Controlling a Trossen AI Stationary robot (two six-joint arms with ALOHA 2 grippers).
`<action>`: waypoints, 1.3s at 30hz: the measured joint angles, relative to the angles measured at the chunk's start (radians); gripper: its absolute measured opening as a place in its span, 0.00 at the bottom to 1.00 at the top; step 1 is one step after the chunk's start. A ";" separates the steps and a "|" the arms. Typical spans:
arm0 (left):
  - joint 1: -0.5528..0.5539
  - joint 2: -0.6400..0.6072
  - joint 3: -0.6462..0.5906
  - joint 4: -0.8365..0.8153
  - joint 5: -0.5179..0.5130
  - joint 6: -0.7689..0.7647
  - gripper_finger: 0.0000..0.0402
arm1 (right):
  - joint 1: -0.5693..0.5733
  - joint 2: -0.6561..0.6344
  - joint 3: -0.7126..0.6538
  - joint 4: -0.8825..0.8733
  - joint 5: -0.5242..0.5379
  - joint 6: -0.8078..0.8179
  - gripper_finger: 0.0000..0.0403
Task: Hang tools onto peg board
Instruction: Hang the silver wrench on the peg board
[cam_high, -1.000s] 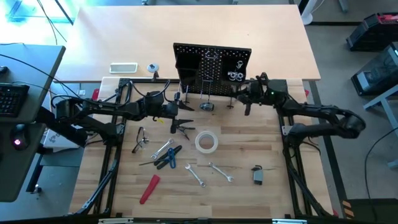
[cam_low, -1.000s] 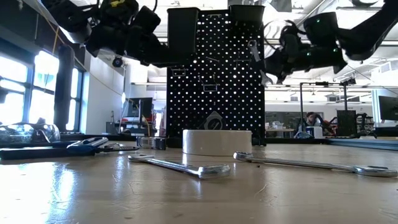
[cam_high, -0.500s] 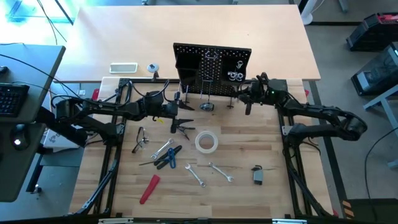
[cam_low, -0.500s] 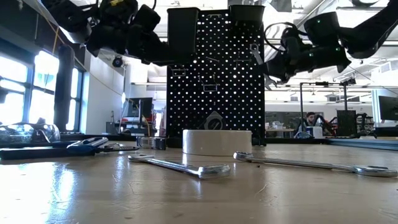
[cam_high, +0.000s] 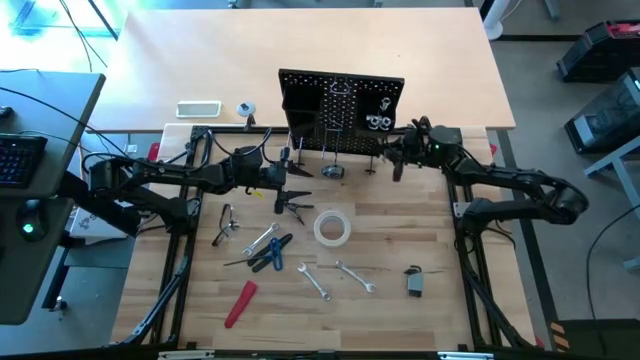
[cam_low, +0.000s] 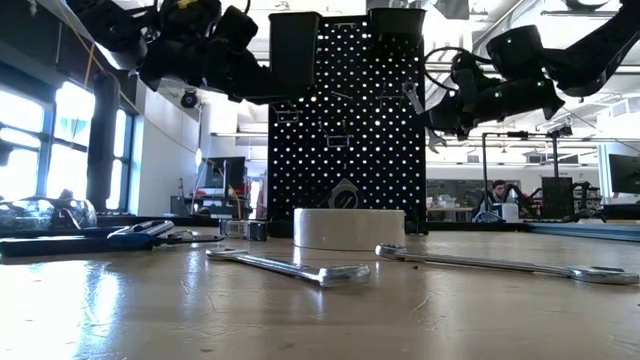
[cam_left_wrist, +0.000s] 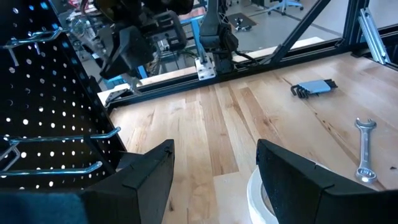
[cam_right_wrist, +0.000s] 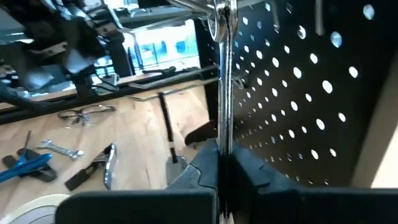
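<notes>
The black peg board (cam_high: 340, 108) stands upright at the table's far middle, with bins and wire hooks. My right gripper (cam_high: 393, 158) hangs just in front of its right side, shut on a silver wrench (cam_right_wrist: 224, 81). My left gripper (cam_high: 290, 178) waits open in front of the board's left side, above the table, with nothing between its fingers (cam_left_wrist: 146, 177). On the wood lie a white tape roll (cam_high: 332, 228), blue-handled pliers (cam_high: 268, 252), a red-handled tool (cam_high: 240, 303) and three silver wrenches (cam_high: 315, 282) (cam_high: 356, 277). My right gripper pinches the wrench's shaft at its lower part (cam_right_wrist: 224, 140) between its two fingers. The fingers come nearly level from the table's right side. The wrench stands upright, clear of the table, with its ring end (cam_right_wrist: 221, 18) up at a wire hook (cam_right_wrist: 186, 5). Whether the ring is on the hook, I cannot tell.
Safety glasses (cam_high: 226, 222) and dark pliers (cam_high: 295, 205) lie below the left arm. A small dark tool (cam_high: 414, 281) lies at the near right. A hook of the board holds a tool near its foot (cam_high: 333, 170). Bare wood spreads along the near edge.
My right gripper has tipped a little and sunk slightly in front of the peg board's right side, still shut on the wrench, whose upper end has kept close to the board.
</notes>
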 joint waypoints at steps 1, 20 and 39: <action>0.000 0.000 0.000 0.000 0.000 0.000 0.55 | 0.000 0.012 0.000 0.010 0.006 0.005 0.01; 0.000 0.000 0.000 -0.013 -0.007 -0.009 0.55 | 0.000 0.080 0.000 0.124 0.067 0.025 0.11; 0.000 0.000 0.000 -0.204 -0.032 -0.004 0.55 | 0.002 -0.009 0.000 0.043 0.123 0.042 0.41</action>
